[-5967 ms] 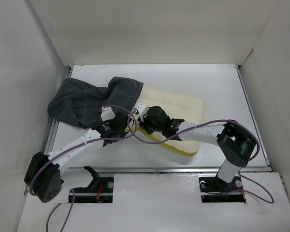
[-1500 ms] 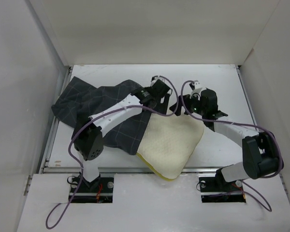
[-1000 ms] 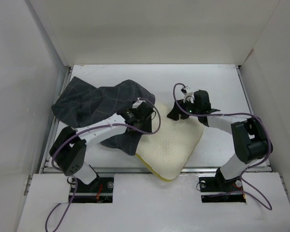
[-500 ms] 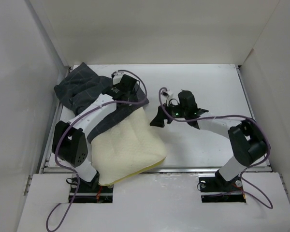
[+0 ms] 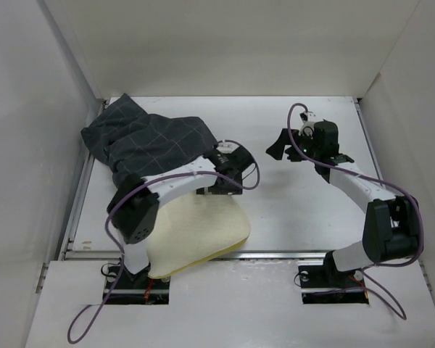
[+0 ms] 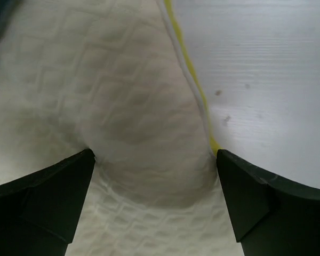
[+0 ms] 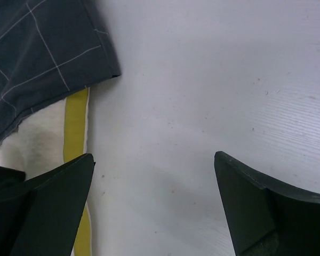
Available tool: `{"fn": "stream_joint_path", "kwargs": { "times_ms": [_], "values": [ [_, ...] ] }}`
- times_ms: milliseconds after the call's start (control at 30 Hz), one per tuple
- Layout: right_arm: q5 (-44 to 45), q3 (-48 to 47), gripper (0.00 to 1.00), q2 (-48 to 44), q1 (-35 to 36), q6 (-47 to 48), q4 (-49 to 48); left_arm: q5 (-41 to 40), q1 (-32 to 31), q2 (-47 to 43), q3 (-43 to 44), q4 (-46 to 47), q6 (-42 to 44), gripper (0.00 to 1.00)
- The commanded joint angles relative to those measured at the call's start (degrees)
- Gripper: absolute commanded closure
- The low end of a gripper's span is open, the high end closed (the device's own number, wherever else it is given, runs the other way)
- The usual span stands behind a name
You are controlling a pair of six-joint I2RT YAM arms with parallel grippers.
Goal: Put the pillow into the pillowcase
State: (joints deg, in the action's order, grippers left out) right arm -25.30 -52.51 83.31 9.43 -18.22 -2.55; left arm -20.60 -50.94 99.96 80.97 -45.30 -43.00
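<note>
The cream quilted pillow [image 5: 203,233] lies at the near left, its front corner hanging over the table's front edge. Its far end lies against or under the dark checked pillowcase [image 5: 151,141], which is spread at the far left. My left gripper [image 5: 221,185] hovers open over the pillow's far right part; the left wrist view shows the pillow [image 6: 133,106] bulging between the wide jaws [image 6: 154,160], beside its yellow edge [image 6: 194,90]. My right gripper [image 5: 279,150] is open over bare table [image 7: 202,80] with nothing between its fingers. The right wrist view catches the pillowcase hem [image 7: 37,53] and pillow [image 7: 74,133].
White walls close in the table [image 5: 312,210] on the left, back and right. A metal rail [image 5: 80,196] runs along the left side. The left arm [image 5: 170,185] lies across the seam where the pillowcase meets the pillow.
The left gripper swung from the pillowcase's far end to the pillow's far right part. The right gripper drew back to the right. Both jaws opened wider, and the pillowcase reaches about as far right as before.
</note>
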Motion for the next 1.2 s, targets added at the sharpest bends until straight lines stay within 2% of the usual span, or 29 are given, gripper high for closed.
{"fn": "stream_joint_path", "kwargs": {
  "times_ms": [0,100,133,167,200,267,367,400,533,700,833,1100,1167],
  "values": [
    [2.8,-2.2,0.01,-1.7,0.0,0.8,1.7,-2.1,0.8,7.9,-1.6,-8.4,-7.7,0.0],
    [2.0,-1.6,0.01,-0.6,0.0,0.8,1.7,-1.0,2.9,12.8,-1.6,-5.4,-7.5,0.0],
    [1.5,-1.0,0.01,0.0,0.0,0.8,1.1,0.0,3.5,13.5,-1.6,-4.4,-6.4,0.36],
    [0.7,-1.0,0.01,0.5,0.0,1.6,0.4,0.6,3.5,13.5,-1.6,-3.8,-5.9,0.79],
    [-0.3,-0.3,0.01,0.5,0.0,2.1,-0.4,-0.4,4.0,13.5,-0.5,-3.7,-5.9,1.0],
    [-2.4,0.4,0.01,1.8,1.5,4.4,-2.6,-4.6,4.0,12.4,1.1,-7.1,-6.6,1.0],
    [-3.2,-1.7,0.01,4.9,6.9,9.6,-5.4,-8.8,4.0,5.2,4.6,-11.5,-7.8,1.0],
    [-4.3,-3.0,0.01,7.0,9.4,10.1,-7.8,-11.5,4.0,1.0,6.8,-13.5,-7.8,1.0],
    [-7.6,-7.1,0.01,14.7,12.8,10.3,-14.1,-16.7,4.5,-6.8,11.4,-17.1,-7.9,1.0],
    [-10.1,-19.0,0.01,23.0,18.6,10.0,-18.7,-16.0,4.5,-11.1,12.0,-17.1,-5.0,1.0],
    [-9.6,-25.9,0.01,28.1,20.5,6.6,-26.0,-16.0,4.5,-11.1,12.5,-18.4,-4.3,1.0],
    [-21.0,-43.1,0.01,42.4,22.6,3.5,-31.2,-14.1,4.5,-12.9,12.5,-18.2,-1.7,1.0],
    [-19.7,-45.8,0.01,43.9,24.0,3.5,-32.1,-13.6,4.5,-12.9,12.5,-17.6,-1.1,1.0]
  ]
}}
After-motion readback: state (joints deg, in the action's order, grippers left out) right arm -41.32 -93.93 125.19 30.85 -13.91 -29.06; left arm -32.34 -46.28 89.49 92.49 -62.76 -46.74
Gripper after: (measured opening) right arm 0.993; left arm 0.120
